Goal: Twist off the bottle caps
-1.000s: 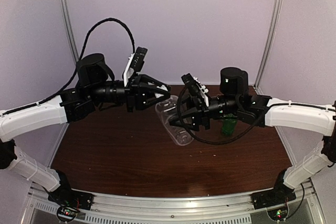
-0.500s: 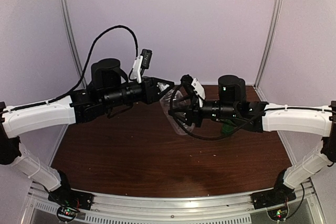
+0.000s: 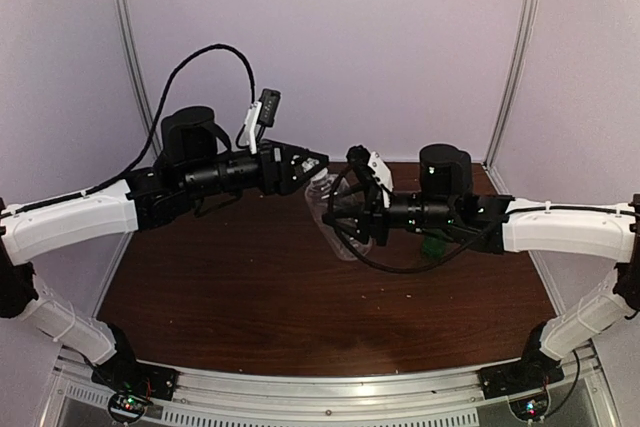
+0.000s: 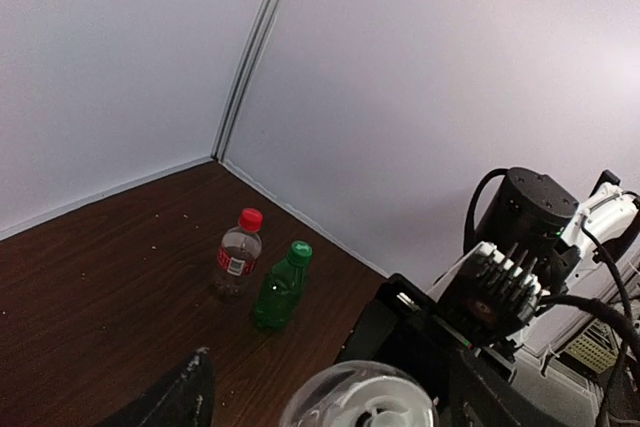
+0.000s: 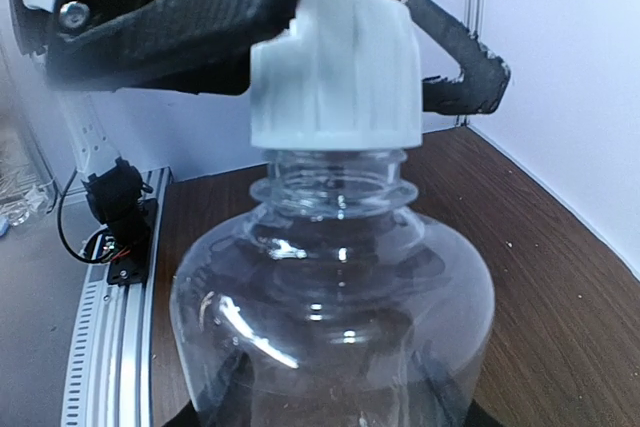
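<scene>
My right gripper [image 3: 352, 219] is shut on the clear bottle [image 5: 335, 287], holding it above the table with its neck toward the left arm. The white cap [image 5: 335, 72] sits on the neck. My left gripper [image 3: 312, 169] is open, its black fingers [image 5: 470, 87] standing around the cap with a gap. In the left wrist view the cap [image 4: 385, 415] shows end-on at the bottom edge, one finger [image 4: 175, 399] well off to its left. The red-capped bottle [image 4: 236, 257] and the green bottle [image 4: 278, 292] with its green cap [image 4: 299, 252] stand upright on the table.
The dark wood table [image 3: 250, 297] is enclosed by pale walls and metal corner posts [image 3: 515, 57]. The green bottle [image 3: 436, 243] stands half hidden behind the right arm. An aluminium rail [image 3: 330, 392] runs along the near edge.
My left gripper has gone from shut on the white cap to open, and is still by the cap. The right gripper still holds the clear bottle at the same height.
</scene>
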